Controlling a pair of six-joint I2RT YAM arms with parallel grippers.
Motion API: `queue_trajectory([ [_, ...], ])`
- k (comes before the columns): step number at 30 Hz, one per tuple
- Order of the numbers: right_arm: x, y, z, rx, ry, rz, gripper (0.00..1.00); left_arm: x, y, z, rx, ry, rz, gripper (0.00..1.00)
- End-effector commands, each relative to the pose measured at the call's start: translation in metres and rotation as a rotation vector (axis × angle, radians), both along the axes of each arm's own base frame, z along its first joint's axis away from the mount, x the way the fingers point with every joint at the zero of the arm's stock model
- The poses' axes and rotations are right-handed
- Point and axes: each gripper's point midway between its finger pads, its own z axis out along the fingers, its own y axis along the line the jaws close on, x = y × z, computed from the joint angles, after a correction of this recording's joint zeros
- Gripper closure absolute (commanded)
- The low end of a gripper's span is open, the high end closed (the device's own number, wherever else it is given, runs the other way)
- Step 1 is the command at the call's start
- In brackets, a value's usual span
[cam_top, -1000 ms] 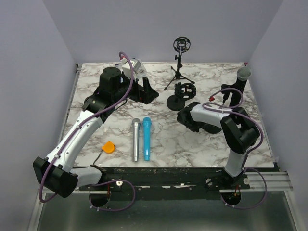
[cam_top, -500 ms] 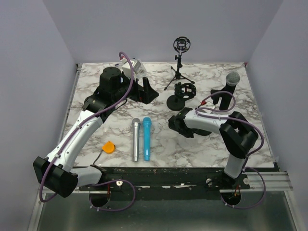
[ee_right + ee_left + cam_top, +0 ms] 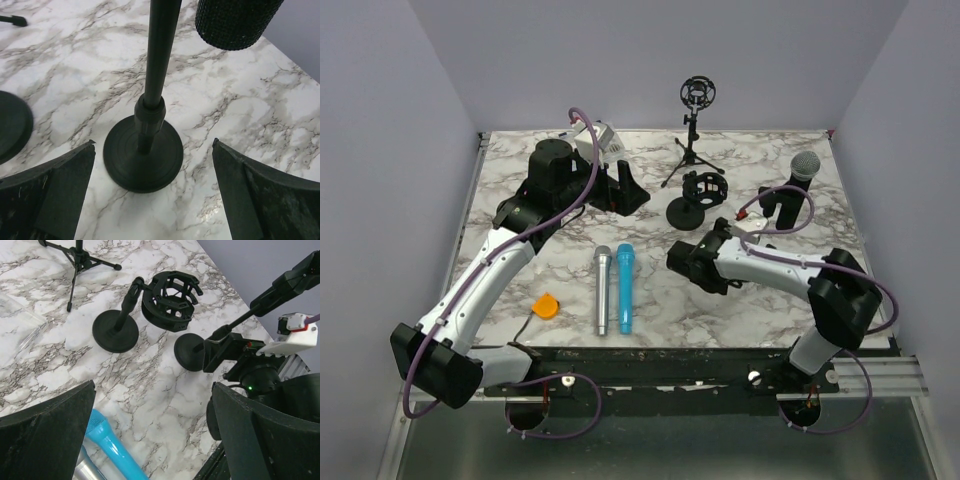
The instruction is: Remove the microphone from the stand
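Top external | marbled tabletop [image 3: 670,305], lilac walls [image 3: 620,60] | left hand [image 3: 152,407] apart | right hand [image 3: 153,145] apart

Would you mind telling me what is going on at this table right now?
The robot is meant to take the microphone off its stand, and that is not yet done: it sits on the stand at the far right. The right fingers are open, facing the stand's pole and touching nothing. The left fingers are open too, holding nothing.
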Motion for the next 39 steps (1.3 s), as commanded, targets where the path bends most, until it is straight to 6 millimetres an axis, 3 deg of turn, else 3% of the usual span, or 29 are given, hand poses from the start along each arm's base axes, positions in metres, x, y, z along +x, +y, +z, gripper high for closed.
queue_trajectory([
  [1, -0.006, 0.031, 0.016, 0.125, 0.014, 0.119, 0.00, 0.003, 0.000, -0.002, -0.006, 0.003, -0.002, 0.02],
  [4, -0.012, 0.059, 0.029, 0.246, 0.046, 0.269, 0.00, 0.004, 0.000, -0.003, -0.005, 0.004, -0.002, 0.01],
  [9, -0.031, 0.121, 0.060, 0.496, 0.018, 0.725, 0.00, 0.004, -0.001, -0.004, -0.004, 0.009, -0.004, 0.01],
  [11, -0.045, 0.145, 0.083, 0.568, -0.026, 0.958, 0.00, 0.004, -0.002, -0.006, -0.006, 0.008, -0.009, 0.01],
  [19, -0.088, 0.188, 0.167, 0.592, -0.049, 1.415, 0.00, -0.006, -0.012, 0.001, -0.058, -0.080, -0.085, 0.01],
  [24, -0.077, 0.163, 0.232, 0.486, -0.102, 1.337, 0.00, -0.032, -0.027, 0.017, -0.083, -0.251, -0.208, 0.01],
  [29, -0.061, 0.126, 0.278, 0.344, -0.061, 1.174, 0.00, -0.066, -0.039, 0.036, -0.148, -0.415, -0.297, 0.01],
  [35, -0.048, 0.061, 0.309, 0.143, -0.093, 0.941, 0.00, -0.090, -0.068, 0.058, -0.228, -0.451, -0.378, 0.01],
  [39, -0.044, 0.016, 0.311, 0.037, -0.114, 0.741, 0.00, -0.094, -0.091, 0.065, -0.251, -0.512, -0.361, 0.01],
])
